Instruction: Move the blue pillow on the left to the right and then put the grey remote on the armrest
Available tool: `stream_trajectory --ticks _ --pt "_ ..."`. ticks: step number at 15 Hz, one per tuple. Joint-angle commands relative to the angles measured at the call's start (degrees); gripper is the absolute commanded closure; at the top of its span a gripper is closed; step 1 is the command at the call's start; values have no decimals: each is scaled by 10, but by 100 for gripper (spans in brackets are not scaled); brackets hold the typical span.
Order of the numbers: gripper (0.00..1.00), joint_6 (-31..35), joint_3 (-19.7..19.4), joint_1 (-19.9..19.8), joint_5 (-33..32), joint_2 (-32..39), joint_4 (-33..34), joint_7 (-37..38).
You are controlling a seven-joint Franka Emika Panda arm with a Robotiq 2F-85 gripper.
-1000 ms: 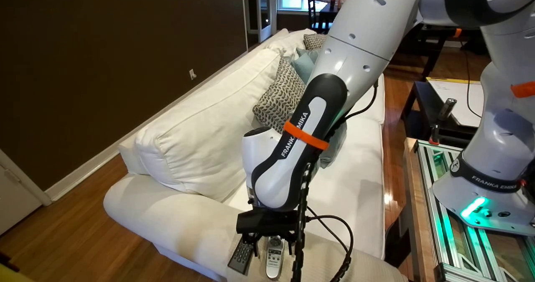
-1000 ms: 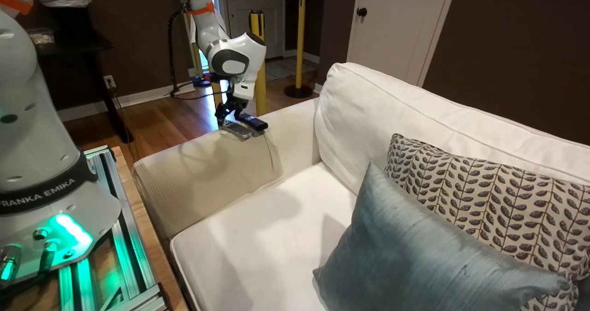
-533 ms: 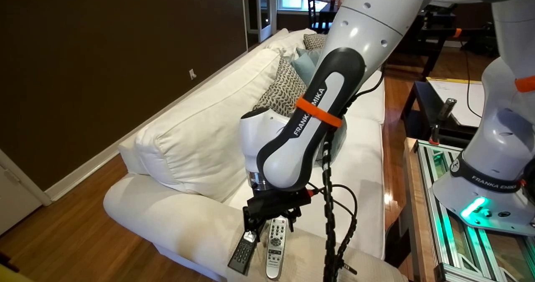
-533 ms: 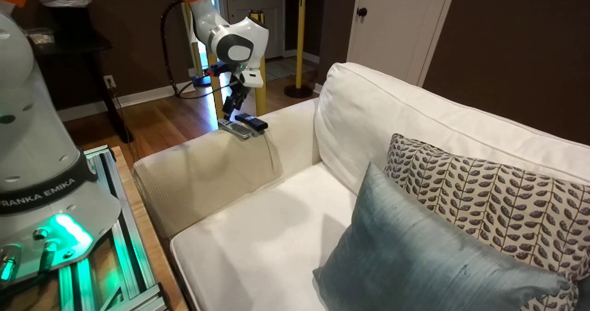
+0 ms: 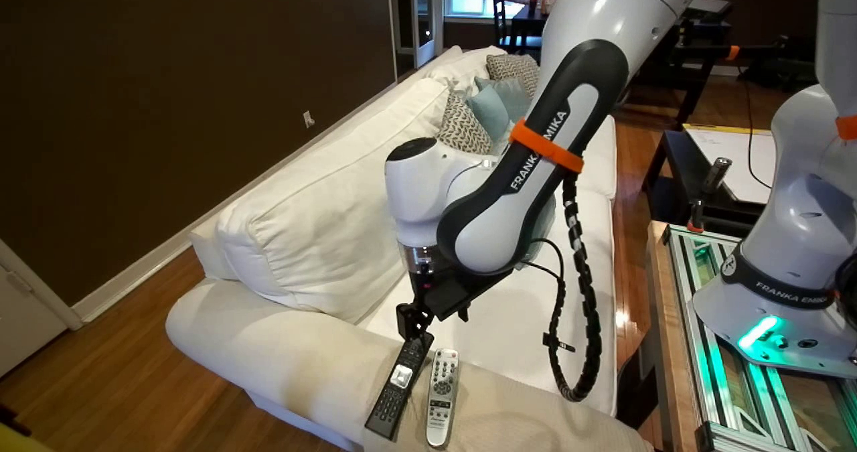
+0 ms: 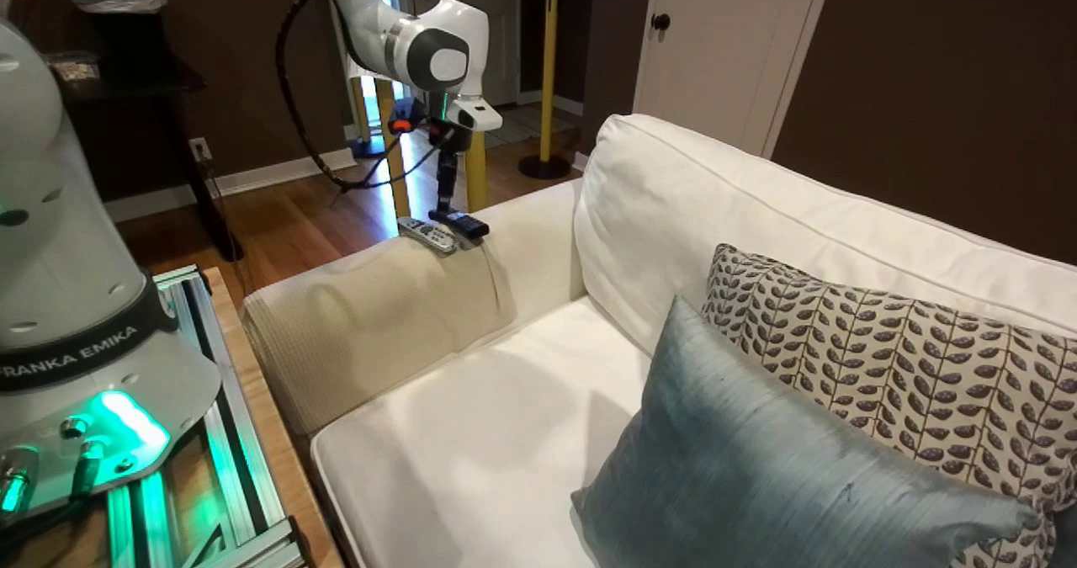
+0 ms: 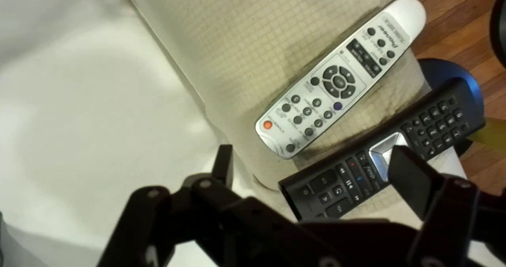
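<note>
The grey remote [image 5: 442, 402] lies buttons up on the armrest [image 5: 268, 348], beside the longer black remote. It also shows in an exterior view [image 6: 427, 235] and in the wrist view [image 7: 340, 81]. My gripper [image 7: 314, 166] is open and holds nothing. In the wrist view one finger is over the seat cushion and the other overlaps the middle of the black remote. In both exterior views the gripper [image 5: 438, 319] is above the remotes' far ends; contact cannot be told. The blue pillow [image 6: 782, 459] rests on the seat; the arm largely hides it in an exterior view.
The black remote [image 5: 398, 388] lies at an angle next to the grey one. A patterned pillow [image 6: 875, 358] leans behind the blue pillow. More teal pillows [image 5: 489, 114] are farther along the sofa. The sofa back [image 6: 799, 206] rises beside the armrest. Yellow posts [image 6: 549, 80] stand beyond.
My gripper has risen from around the grey remote's far end, turned, and shifted toward the black remote's far end. Both remotes and the pillows have not moved.
</note>
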Motion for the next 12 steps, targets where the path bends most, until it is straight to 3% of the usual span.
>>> stream_trajectory --ticks 1,9,12 --pt "0 12 3 -3 -21 -38 -33 -71" --pt "0 21 24 -33 23 -107 -80 -206" --pt "0 19 17 -27 17 -94 -63 -193"
